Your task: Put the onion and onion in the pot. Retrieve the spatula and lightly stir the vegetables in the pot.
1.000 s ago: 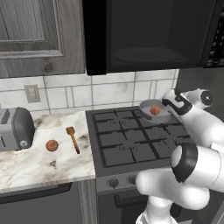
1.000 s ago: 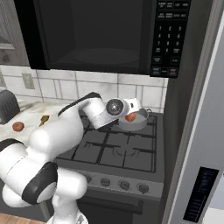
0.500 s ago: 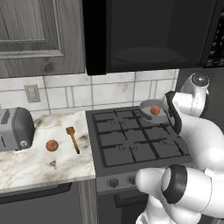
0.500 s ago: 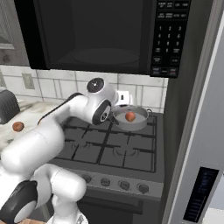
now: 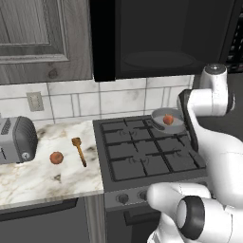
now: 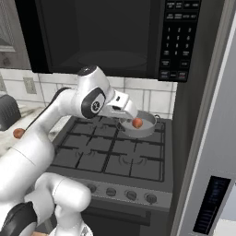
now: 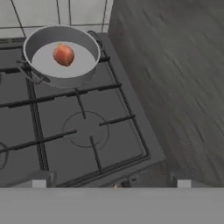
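The shallow grey pot (image 5: 161, 126) (image 6: 148, 130) (image 7: 43, 68) stands on the stove's back right burner. One reddish-orange onion (image 5: 168, 119) (image 6: 137, 122) (image 7: 63, 55) lies inside it. The other onion (image 5: 56, 157) (image 6: 18, 133) rests on the marble counter left of the stove. Just to its right lies the wooden spatula (image 5: 79, 150), head toward the wall. My gripper (image 6: 128, 110) (image 7: 111, 183) hangs above the stove, raised and drawn back from the pot. It is open, with nothing between its fingers, and looks down at the front right burner.
A silver toaster (image 5: 16, 140) sits at the counter's left end. A dark microwave (image 6: 101, 37) hangs low over the stove (image 5: 142, 156). A tall grey panel (image 6: 203, 138) walls off the stove's right side.
The arm has lifted and pulled back from the pot toward the stove's front. The onion stays in the pot. The counter onion and spatula have not moved.
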